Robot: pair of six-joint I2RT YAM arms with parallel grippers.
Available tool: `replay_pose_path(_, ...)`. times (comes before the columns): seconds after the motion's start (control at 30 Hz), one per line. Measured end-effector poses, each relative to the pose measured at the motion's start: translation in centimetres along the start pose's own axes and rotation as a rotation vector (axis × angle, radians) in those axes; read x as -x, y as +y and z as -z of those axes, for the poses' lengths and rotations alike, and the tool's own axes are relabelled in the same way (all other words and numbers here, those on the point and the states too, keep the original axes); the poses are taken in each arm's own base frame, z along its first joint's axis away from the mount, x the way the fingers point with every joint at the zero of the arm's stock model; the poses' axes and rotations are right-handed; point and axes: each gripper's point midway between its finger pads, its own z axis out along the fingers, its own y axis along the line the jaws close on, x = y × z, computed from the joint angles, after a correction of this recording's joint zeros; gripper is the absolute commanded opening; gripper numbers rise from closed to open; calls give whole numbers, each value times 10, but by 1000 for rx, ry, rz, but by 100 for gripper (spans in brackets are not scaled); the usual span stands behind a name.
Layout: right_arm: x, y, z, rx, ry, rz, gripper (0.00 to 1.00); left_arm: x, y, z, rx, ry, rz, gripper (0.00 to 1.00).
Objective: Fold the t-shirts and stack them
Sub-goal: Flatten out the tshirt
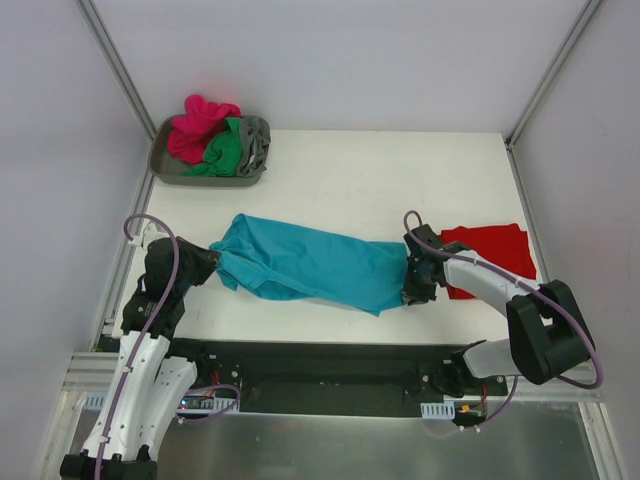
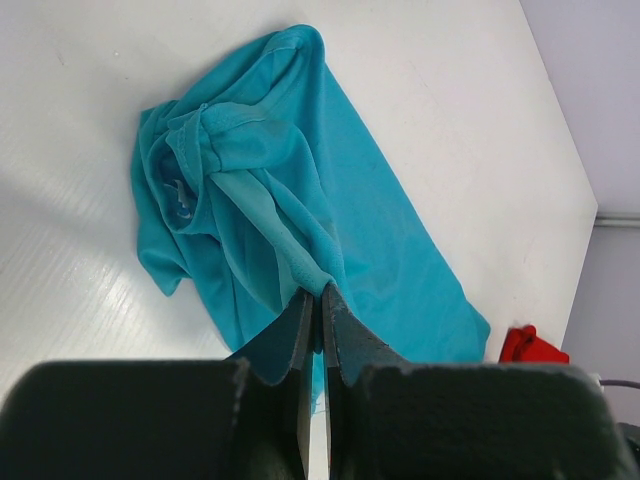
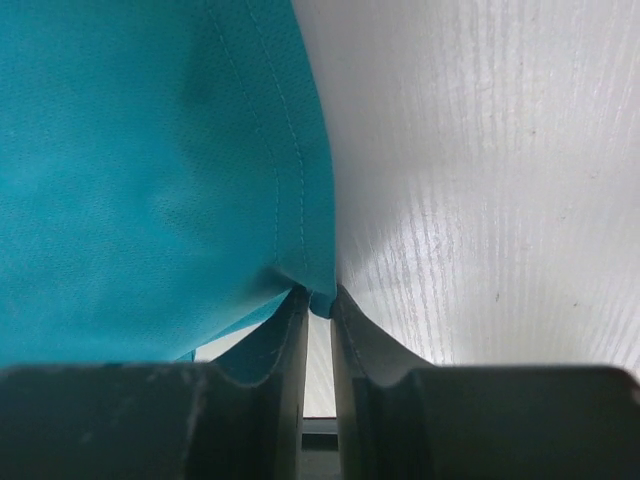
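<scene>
A teal t-shirt (image 1: 315,263) lies stretched across the table's front middle. My left gripper (image 1: 212,262) is shut on its left end; the left wrist view shows the cloth (image 2: 290,200) bunched and pinched between my fingertips (image 2: 318,296). My right gripper (image 1: 412,283) is shut on the shirt's right hemmed corner (image 3: 318,300), with the teal cloth (image 3: 150,170) filling the left of that view. A folded red t-shirt (image 1: 492,255) lies flat at the right, behind my right arm; its edge shows in the left wrist view (image 2: 530,345).
A grey tray (image 1: 170,168) at the back left holds crumpled magenta-pink (image 1: 198,128), green (image 1: 225,150) and grey (image 1: 256,142) t-shirts. White walls and metal frame posts surround the white table (image 1: 390,185).
</scene>
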Motion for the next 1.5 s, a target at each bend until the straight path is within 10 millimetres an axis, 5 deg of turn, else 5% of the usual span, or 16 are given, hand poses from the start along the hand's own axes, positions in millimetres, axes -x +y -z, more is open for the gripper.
replay_pose_path(0.13, 2, -1, -1, -9, -4, 10, 1, 0, 0, 0, 1, 1, -1, 0)
replay_pose_path(0.23, 6, 1, 0, 1, -24, 32, 1, 0, 0, 0, 2, 1, -2, 0)
replay_pose_path(0.37, 34, 14, 6, 67, -180, 94, 0, 0, 0, -1, -2, -1, -3, 0)
replay_pose_path(0.5, 71, 33, 44, 177, -408, 141, 0, 4, -9, -1, -36, -15, 0, 0)
replay_pose_path(0.77, 114, 41, 152, 296, -802, 175, 1, 32, -48, 14, -147, -86, -1, 0)
replay_pose_path(1.0, 130, 45, 298, 431, -1113, 197, 0, 99, -136, 84, -391, -273, -16, 0)
replay_pose_path(1.27, 94, 27, 461, 641, -1407, 222, 1, 156, -204, 199, -643, -487, -57, 0)
replay_pose_path(1.5, 43, 15, 530, 830, -1503, 284, 0, 173, -220, 274, -768, -613, -92, 0)
